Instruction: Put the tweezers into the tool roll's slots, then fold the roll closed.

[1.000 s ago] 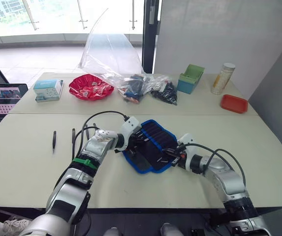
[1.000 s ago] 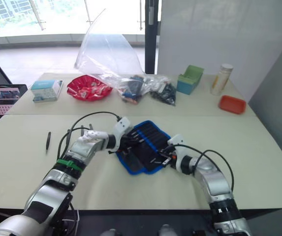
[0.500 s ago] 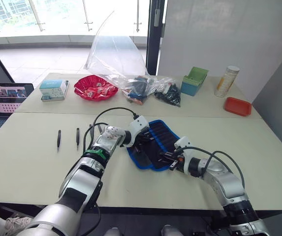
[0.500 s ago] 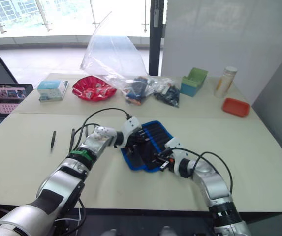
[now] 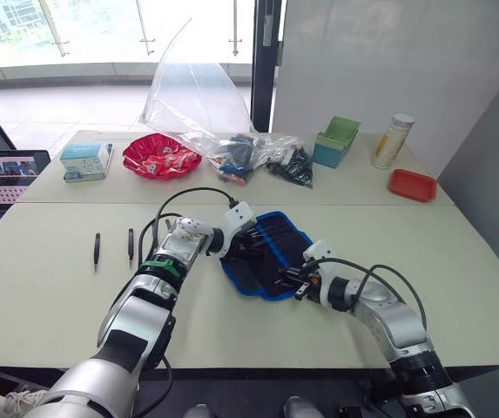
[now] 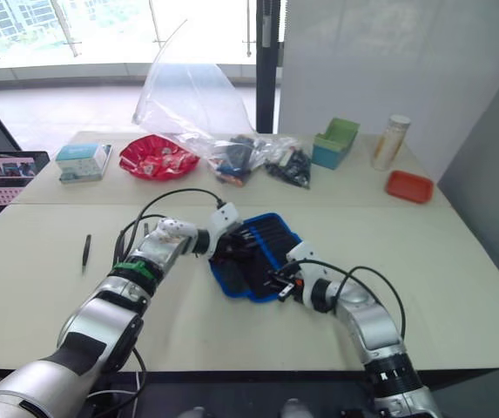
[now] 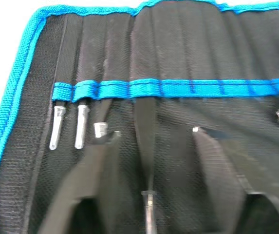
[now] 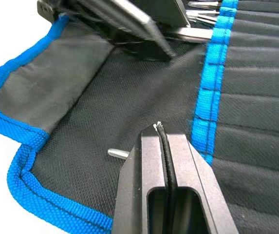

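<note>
- Fingers of my right gripper (image 8: 164, 127) press together over the tool roll (image 5: 266, 255), centre frame; a steel tip pokes out beside them.
- My left gripper (image 7: 151, 139) spreads wide on the roll's black face, one pair of tweezers (image 7: 148, 161) between its fingers, below the slots (image 7: 178, 88).
- At least three loose tweezers (image 5: 97, 249) lie on the table (image 5: 40, 287), left of frame.

Silver-grey jointed arms trail black cables behind each black-fingered pincer (image 5: 242, 245); the left forearm wears a green band (image 5: 153, 266).
</note>
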You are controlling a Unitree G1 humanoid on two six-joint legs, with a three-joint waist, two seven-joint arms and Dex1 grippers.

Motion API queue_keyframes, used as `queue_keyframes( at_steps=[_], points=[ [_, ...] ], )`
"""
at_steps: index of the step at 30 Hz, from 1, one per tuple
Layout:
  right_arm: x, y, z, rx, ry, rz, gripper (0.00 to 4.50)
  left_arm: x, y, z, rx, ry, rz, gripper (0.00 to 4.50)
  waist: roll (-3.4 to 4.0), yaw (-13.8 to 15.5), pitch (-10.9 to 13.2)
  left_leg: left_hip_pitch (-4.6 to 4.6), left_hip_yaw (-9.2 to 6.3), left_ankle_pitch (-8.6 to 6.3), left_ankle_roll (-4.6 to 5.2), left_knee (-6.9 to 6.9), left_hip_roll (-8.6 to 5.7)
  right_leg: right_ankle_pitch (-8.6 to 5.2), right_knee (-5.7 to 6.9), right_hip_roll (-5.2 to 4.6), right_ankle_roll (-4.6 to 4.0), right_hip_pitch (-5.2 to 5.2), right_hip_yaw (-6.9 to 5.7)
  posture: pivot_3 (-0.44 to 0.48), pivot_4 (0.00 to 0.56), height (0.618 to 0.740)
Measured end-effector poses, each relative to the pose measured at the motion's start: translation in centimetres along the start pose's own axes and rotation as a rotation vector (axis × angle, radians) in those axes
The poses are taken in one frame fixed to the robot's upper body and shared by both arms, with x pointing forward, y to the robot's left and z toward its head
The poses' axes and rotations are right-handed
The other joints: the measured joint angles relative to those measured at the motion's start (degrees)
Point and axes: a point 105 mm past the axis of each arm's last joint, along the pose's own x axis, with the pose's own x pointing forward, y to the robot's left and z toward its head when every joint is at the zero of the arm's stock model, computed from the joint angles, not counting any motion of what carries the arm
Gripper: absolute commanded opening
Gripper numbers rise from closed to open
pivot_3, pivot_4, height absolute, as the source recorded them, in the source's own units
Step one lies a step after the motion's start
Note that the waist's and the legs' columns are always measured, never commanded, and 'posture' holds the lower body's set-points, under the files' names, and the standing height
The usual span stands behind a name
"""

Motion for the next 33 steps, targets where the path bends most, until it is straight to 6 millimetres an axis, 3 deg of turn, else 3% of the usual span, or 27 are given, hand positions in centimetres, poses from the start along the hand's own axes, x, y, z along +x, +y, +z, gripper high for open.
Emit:
queue_keyframes(
  at_steps=[4,6,10,17,26,33],
  points=[
    [0.1,0.1,0.5,0.001,-0.035,0.003,0.00,-2.3,0.6,-0.1,-0.039,-0.039,0.023,3.84,0.00,-0.7,0.0,-0.01,-0.01,0.00,0.00,-0.02,0.05,0.00,0.04,0.03,-0.01,-0.06,0.00,0.000,0.150,0.738],
    [-0.1,0.1,1.0,0.045,-0.074,0.013,0.00,-5.6,2.1,0.3,-0.034,-0.096,0.095,3.84,0.08,-0.8,0.1,-0.10,0.00,0.00,0.00,-0.06,0.07,0.01,0.10,0.02,-0.02,-0.22,0.02,0.000,0.150,0.738],
    [-0.8,-0.3,2.1,0.078,-0.122,0.025,0.00,-8.6,2.3,0.4,-0.059,-0.180,0.116,3.84,0.11,-0.3,0.1,-0.54,0.00,0.00,0.00,-0.04,-0.04,0.03,0.17,-0.08,-0.05,-0.66,0.03,0.000,0.150,0.738],
    [-0.7,-0.4,3.6,0.061,-0.154,0.032,0.00,-8.6,1.2,-1.1,-0.070,-0.171,0.107,3.84,0.11,0.8,0.1,-0.98,-0.02,0.01,-0.01,0.00,-0.08,0.06,0.14,-0.11,-0.05,-1.03,0.01,0.000,0.150,0.738],
    [-0.9,-1.2,2.8,0.049,-0.109,0.001,0.00,-6.6,-0.6,-0.7,-0.019,-0.175,0.056,3.84,0.11,0.8,0.1,-0.97,0.00,0.01,-0.01,0.00,-0.08,0.06,0.14,-0.10,-0.05,-1.02,0.02,0.000,0.150,0.738],
    [-1.5,-1.9,1.4,0.009,-0.036,-0.032,0.00,-4.6,-0.5,-0.1,0.018,-0.153,0.034,3.84,0.11,0.7,0.1,-0.96,0.01,0.01,0.00,0.00,-0.09,0.06,0.14,-0.09,-0.05,-1.02,0.02,0.000,0.150,0.738]
  ],
)
